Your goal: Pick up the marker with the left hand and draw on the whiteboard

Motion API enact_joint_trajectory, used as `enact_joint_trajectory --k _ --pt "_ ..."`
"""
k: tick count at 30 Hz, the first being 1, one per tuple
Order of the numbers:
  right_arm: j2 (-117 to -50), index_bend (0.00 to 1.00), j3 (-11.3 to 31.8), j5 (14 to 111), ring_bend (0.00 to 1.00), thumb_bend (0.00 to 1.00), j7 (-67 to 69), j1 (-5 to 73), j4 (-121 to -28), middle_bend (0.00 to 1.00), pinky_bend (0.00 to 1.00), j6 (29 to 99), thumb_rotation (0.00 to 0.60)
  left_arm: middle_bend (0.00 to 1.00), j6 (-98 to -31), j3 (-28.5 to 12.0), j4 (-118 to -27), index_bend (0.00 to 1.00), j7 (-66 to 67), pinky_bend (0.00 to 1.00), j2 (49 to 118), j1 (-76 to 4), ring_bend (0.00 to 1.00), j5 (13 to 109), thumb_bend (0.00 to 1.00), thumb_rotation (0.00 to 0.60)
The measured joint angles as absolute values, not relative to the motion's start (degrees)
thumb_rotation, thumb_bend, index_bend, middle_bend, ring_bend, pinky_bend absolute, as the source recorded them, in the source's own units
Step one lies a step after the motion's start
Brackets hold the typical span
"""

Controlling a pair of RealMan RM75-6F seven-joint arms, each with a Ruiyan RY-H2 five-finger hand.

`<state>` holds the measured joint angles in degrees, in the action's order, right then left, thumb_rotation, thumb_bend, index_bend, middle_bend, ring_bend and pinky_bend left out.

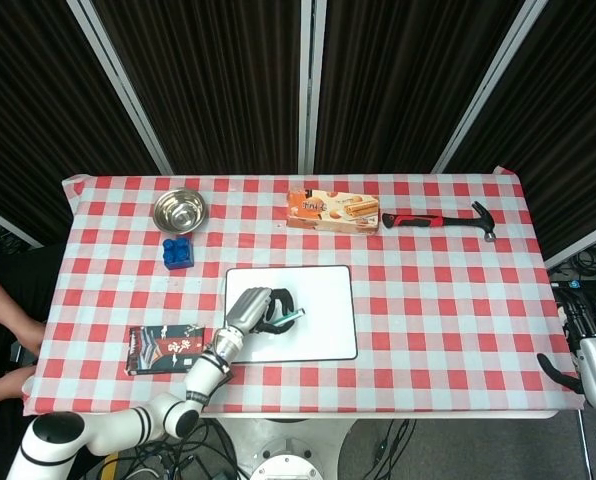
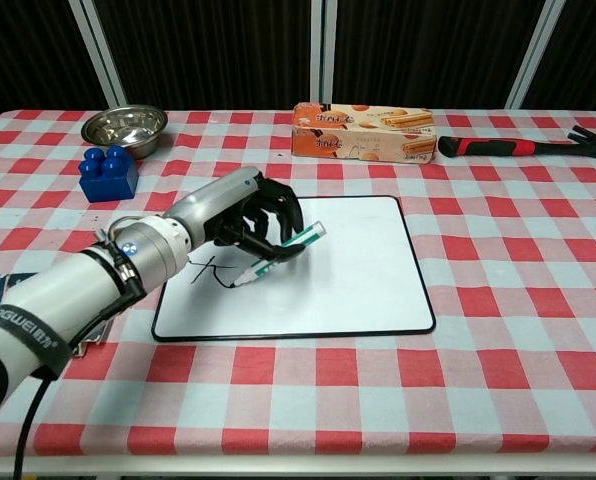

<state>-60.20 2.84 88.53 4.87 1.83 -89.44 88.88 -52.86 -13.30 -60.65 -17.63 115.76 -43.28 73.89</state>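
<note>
Dark pleated curtains hang behind a table (image 1: 448, 330) covered in a red-and-white checked cloth. Near its middle lies the whiteboard (image 2: 338, 275), flat, with a short black scribble (image 2: 206, 270) at its left end. Over that end reaches the left hand (image 2: 246, 210), fingers curled around the marker (image 2: 283, 254) — a white and teal pen held tilted, its tip down on the board just right of the scribble. At the table's right edge the right hand (image 1: 590, 345) hangs off the cloth, fingers apart and holding nothing. Along the far side sit an orange biscuit box (image 2: 364, 131) and a red-handled hammer (image 2: 538, 146); at far left, a steel bowl (image 2: 124, 125) and a blue toy brick (image 2: 108, 172). A dark printed book (image 1: 164, 349) lies beside the left forearm.
</note>
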Motion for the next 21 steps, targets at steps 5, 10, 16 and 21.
enact_joint_trajectory --k 5,10,16,21 --pt "-60.1 0.0 3.0 88.7 0.0 0.14 5.6 1.5 -89.1 0.08 0.0 89.6 0.6 0.57 -53.4 -15.7 -63.3 0.54 -16.9 0.94 113.4 -44.3 0.7 74.1 0.37 0.6" --pt "-60.6 0.0 3.0 89.2 0.0 0.14 6.1 2.1 -88.7 0.08 0.0 88.8 0.6 0.57 -51.4 -16.1 -65.6 0.54 -14.2 0.93 107.1 -44.7 0.7 73.6 0.37 0.6" --pt "-61.2 0.0 2.9 89.8 0.0 0.14 6.4 3.0 -88.2 0.08 0.0 87.7 0.6 0.56 -48.6 -13.0 -67.6 0.54 -3.6 0.92 99.9 -43.9 0.7 72.0 0.37 0.6" --pt "-61.4 0.0 2.8 90.3 0.0 0.14 6.1 3.2 -88.4 0.08 0.0 87.7 0.6 0.55 -46.1 -10.1 -68.7 0.53 8.7 0.89 96.1 -43.4 0.69 67.9 0.37 0.6"
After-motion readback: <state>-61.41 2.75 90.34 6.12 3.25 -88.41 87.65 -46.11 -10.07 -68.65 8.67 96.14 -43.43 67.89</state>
